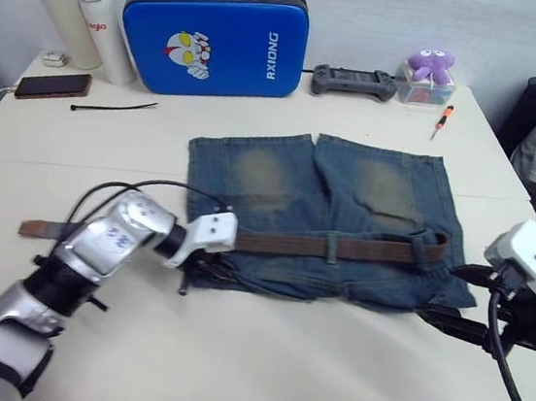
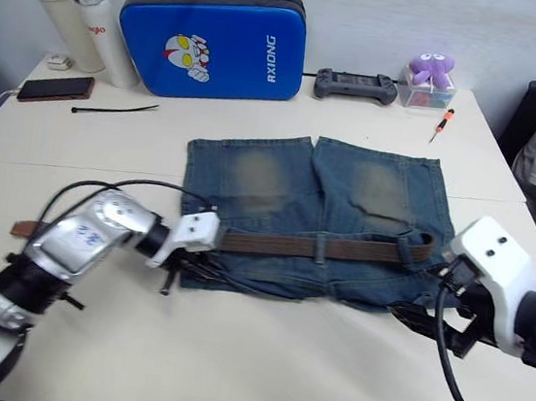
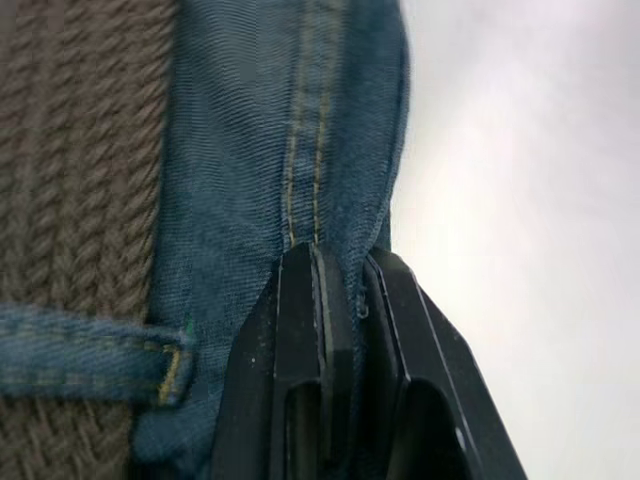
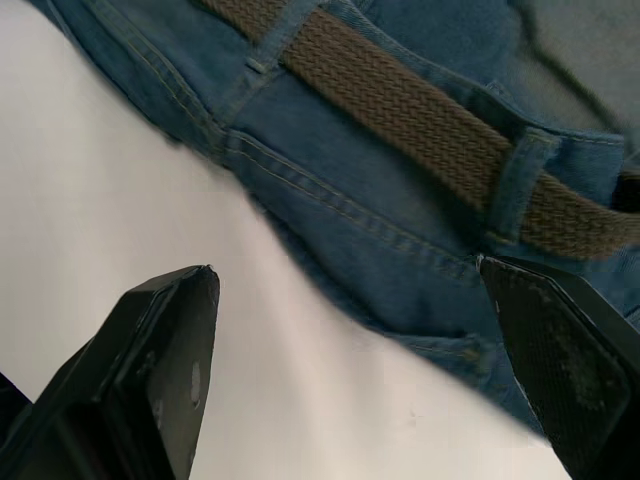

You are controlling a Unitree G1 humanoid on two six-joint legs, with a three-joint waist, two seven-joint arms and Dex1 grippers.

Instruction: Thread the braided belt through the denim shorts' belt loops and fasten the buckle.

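On the counter (image 1: pixel 259 356) the denim shorts (image 1: pixel 320 212) lie flat with the braided belt (image 1: pixel 341 247) across their waistband — the left gripper (image 3: pixel 340 290) fingers pinched on the waistband edge, the right gripper (image 4: pixel 350 330) fingers spread wide, holding nothing, at the shorts' other corner.

My left arm (image 1: pixel 96 243) has a glossy silver shell with small blue markings on the forearm, a black joint ring and a white block at the wrist. A black cable loops from forearm to wrist. My right arm (image 2: pixel 494 267) has a white housing with two dark screw holes and black cables curving beneath. Both grippers carry matte black, flat, wedge-shaped fingers (image 4: pixel 165 350).
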